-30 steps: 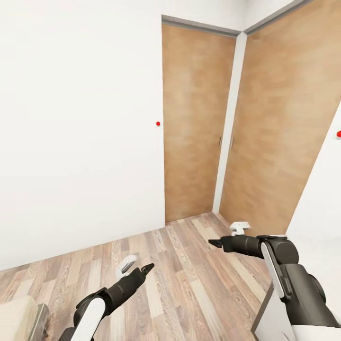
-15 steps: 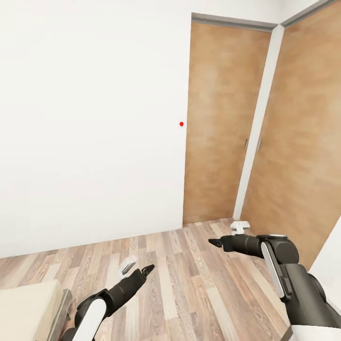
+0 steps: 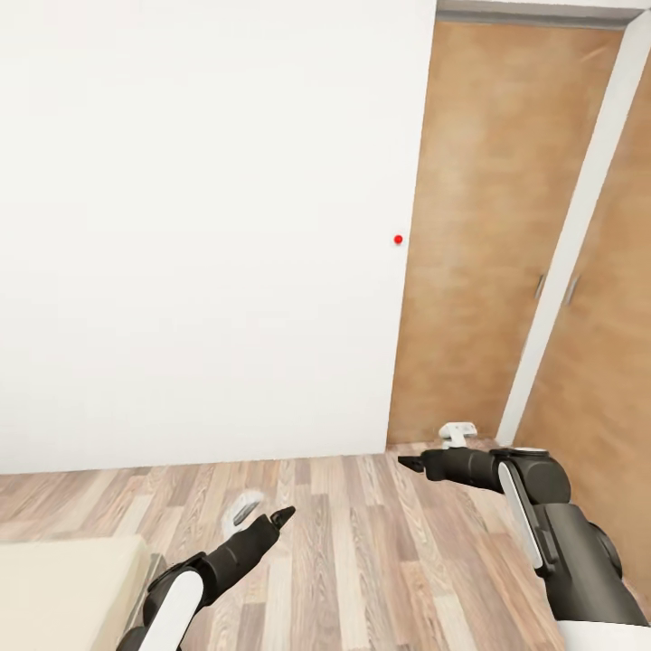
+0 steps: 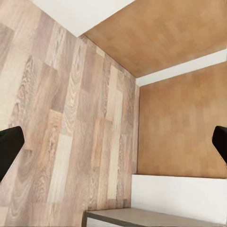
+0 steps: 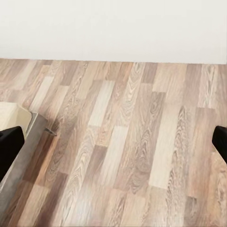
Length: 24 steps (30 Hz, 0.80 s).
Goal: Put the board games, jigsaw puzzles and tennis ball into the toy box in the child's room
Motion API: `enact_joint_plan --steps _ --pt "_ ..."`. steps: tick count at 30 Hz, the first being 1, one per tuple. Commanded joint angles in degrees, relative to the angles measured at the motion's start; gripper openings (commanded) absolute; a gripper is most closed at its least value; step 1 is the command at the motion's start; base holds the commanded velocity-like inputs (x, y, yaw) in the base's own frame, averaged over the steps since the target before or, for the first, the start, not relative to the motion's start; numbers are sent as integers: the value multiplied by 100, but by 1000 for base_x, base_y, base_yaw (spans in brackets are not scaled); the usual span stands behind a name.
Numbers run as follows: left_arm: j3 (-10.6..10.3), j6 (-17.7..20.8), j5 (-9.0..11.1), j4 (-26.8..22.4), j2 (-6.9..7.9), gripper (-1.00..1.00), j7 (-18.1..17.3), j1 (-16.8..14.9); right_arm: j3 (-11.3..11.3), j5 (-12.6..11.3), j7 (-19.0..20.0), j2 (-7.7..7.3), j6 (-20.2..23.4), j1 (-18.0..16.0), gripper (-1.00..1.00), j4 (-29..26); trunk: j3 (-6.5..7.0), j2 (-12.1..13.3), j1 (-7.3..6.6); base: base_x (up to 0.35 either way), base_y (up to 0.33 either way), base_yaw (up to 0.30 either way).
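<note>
1. At the head view's lower left, the corner of the bed (image 3: 63,579), beige mattress on a grey frame, sits just beside the left arm. No board games show on that corner, and the toy box and bench lie outside these pictures.
2. The left hand (image 3: 276,517) hangs over the wooden floor (image 3: 362,542); in its wrist view the fingertips (image 4: 9,146) stand wide apart with nothing between them.
3. The right hand (image 3: 411,464) is likewise spread wide and carries nothing.
4. Risk, as a judgement: the base could clip the bed frame, or the outstretched right arm could brush the wooden doors (image 3: 488,235), since both are near.
5. The right wrist view shows the bed's leg (image 5: 49,131). The left wrist view shows a white block with a grey top (image 4: 179,198).
</note>
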Motion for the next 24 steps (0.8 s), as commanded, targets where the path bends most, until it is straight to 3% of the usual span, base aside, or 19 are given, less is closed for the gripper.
enact_joint_plan --steps 1,24 --pt "-2 16 61 -4 -2 100 51 -3 -5 20 31 -1 26 -1 100 -5 -2 -4 6 330 0 293" --pt "-4 18 57 -2 -5 100 51 -3 -7 20 31 -1 26 1 100 -5 -2 -4 6 335 -8 293"
